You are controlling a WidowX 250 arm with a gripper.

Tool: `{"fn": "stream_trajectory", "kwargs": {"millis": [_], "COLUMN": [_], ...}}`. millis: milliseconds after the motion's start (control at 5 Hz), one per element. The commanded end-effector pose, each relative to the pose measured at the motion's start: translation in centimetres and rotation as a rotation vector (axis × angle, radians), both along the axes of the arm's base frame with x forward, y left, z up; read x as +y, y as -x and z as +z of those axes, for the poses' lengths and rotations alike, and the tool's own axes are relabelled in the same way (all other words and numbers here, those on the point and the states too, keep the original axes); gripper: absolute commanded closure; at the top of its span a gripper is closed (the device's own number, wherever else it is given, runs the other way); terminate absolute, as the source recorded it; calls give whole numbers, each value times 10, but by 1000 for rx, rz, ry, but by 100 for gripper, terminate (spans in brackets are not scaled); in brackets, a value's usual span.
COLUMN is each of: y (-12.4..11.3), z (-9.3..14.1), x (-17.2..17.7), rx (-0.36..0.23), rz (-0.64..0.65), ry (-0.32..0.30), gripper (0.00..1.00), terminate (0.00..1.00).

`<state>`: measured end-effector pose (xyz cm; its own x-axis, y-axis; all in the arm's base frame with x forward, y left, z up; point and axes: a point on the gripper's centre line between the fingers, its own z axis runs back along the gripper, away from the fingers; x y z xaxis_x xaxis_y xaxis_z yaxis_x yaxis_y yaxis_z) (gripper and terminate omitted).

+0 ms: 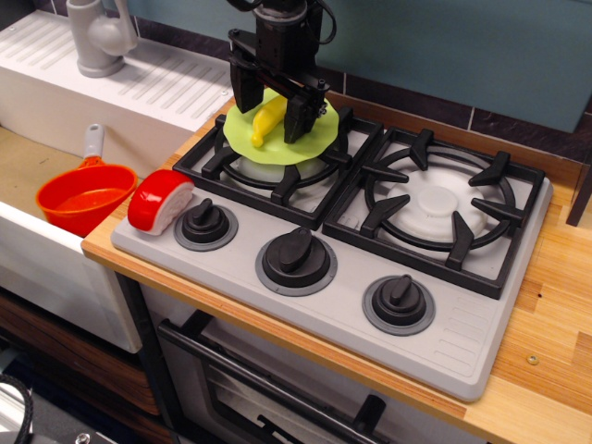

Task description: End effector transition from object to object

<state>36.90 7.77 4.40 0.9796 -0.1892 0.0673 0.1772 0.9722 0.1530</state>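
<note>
My black gripper hangs over the back left burner of the toy stove. Its two fingers stand apart, one on each side of a yellow banana-like toy. The toy lies on a lime green round plate that rests on the left burner grate. The fingers look open and I see no grip on the toy. The boxy black wrist with cables rises out of the top of the view.
A red and white toy lies on the stove's front left corner beside the left knob. An orange pot sits in the sink at left, and a grey faucet stands behind it. The right burner is bare.
</note>
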Motion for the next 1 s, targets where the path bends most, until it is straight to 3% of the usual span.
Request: {"fn": "stream_trajectory", "kwargs": {"millis": [0,800], "y": [0,15], "z": [0,62], "x": [0,-14], "rx": [0,44], "rz": [0,6], "ry": [0,-57], "gripper": [0,0], "terminate": [0,0]}}
